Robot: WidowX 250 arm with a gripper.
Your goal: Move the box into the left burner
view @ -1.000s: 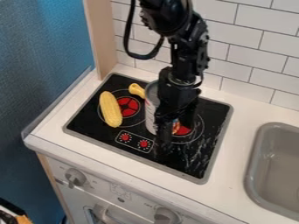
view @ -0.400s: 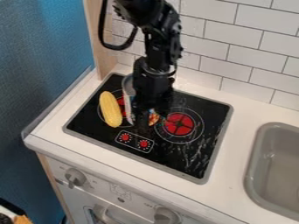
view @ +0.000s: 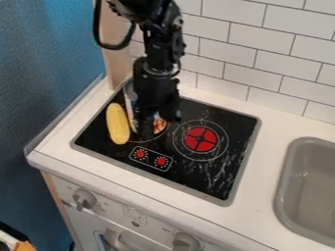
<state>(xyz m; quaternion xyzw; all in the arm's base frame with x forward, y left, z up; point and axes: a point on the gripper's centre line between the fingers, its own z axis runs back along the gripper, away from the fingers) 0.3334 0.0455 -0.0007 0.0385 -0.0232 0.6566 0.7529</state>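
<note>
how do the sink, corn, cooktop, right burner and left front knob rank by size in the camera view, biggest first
1. cooktop
2. sink, visible part only
3. right burner, outer ring included
4. corn
5. left front knob

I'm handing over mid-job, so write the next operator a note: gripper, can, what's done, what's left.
Gripper: at the can, over the left side of the stovetop; grip can't be confirmed.
Can (the task's "box"): at the left burner, close beside the corn; whether it is fully down is unclear.
Done: can brought to the burner.
Left: probably seat it, release, back off without nudging the corn.
</note>
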